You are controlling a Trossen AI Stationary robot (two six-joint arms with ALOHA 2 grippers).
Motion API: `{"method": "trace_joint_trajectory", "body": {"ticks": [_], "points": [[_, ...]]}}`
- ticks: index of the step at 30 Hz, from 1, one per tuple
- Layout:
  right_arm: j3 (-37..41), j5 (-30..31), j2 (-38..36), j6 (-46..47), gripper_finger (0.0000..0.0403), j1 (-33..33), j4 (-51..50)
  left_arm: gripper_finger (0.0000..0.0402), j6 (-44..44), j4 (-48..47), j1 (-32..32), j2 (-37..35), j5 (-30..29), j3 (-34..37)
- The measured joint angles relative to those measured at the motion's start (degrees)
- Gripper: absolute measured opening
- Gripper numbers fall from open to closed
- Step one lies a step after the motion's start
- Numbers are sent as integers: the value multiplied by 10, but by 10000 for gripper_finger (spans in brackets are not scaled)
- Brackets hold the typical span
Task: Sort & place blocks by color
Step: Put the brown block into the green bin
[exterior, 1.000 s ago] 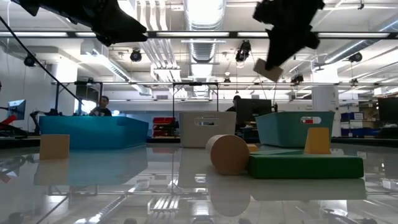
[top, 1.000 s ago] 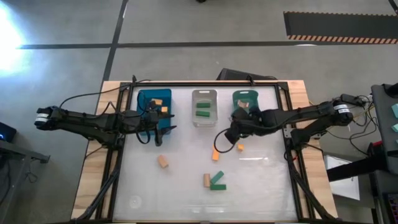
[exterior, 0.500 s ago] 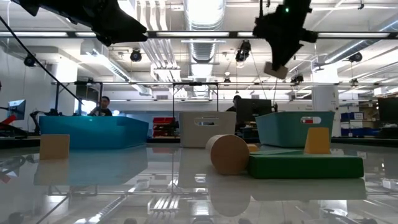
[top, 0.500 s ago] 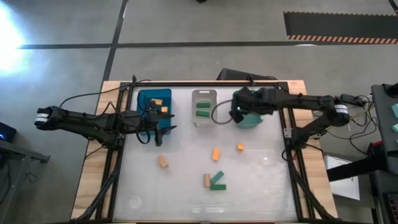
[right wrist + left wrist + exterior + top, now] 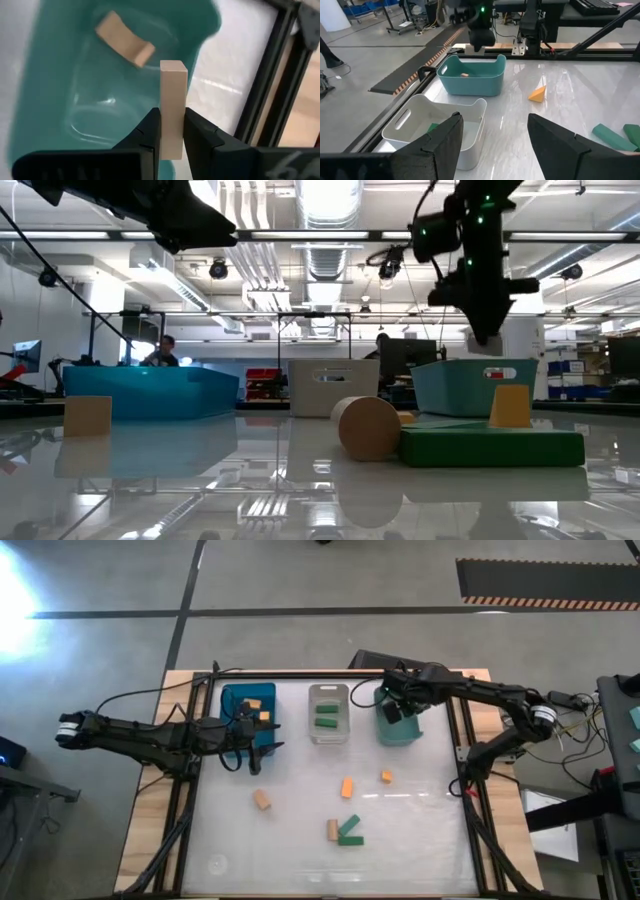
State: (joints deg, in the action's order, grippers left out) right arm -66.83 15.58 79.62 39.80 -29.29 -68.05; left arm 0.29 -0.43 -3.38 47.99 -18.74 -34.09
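My right gripper (image 5: 400, 706) hovers over the teal bin (image 5: 402, 730) at the table's far right and is shut on a pale tan bar block (image 5: 173, 85). One more tan block (image 5: 125, 46) lies on that bin's floor. My left gripper (image 5: 492, 142) is open and waits beside the blue bin (image 5: 240, 700), which holds orange blocks. The clear bin (image 5: 328, 726) holds green blocks. On the table lie a tan block (image 5: 262, 800), two orange blocks (image 5: 347, 787) (image 5: 386, 776), another tan block (image 5: 332, 830) and two green blocks (image 5: 351, 832). My right gripper pinches the tan bar between its two fingers (image 5: 149, 129) on the bar's two long side faces (image 5: 172, 117). The fingers come from above, pointing down into the bin. The bar runs along the fingers and sticks out past their tips. It is lifted clear above the teal bin's floor.
The three bins stand in a row along the far edge. A dark frame rail (image 5: 455, 730) runs down the table's right side, close to the teal bin. The near half of the white tabletop (image 5: 280, 860) has tan and green blocks on it. People and equipment show in the room beyond.
My right gripper has carried the tan bar from above the table's middle toward the far edge and somewhat right, ending over the teal bin. The arm has swung round so that it now reaches in along the far edge. The left arm has kept still.
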Motion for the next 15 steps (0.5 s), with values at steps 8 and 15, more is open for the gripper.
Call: {"method": "trace_joint_trajectory", "body": {"ticks": [8, 15], "points": [[44, -10, 27, 7, 52, -12, 84, 207, 1, 0, 0, 0, 0, 0], [52, 10, 55, 19, 63, -16, 104, 207, 2, 0, 0, 0, 0, 0]]}}
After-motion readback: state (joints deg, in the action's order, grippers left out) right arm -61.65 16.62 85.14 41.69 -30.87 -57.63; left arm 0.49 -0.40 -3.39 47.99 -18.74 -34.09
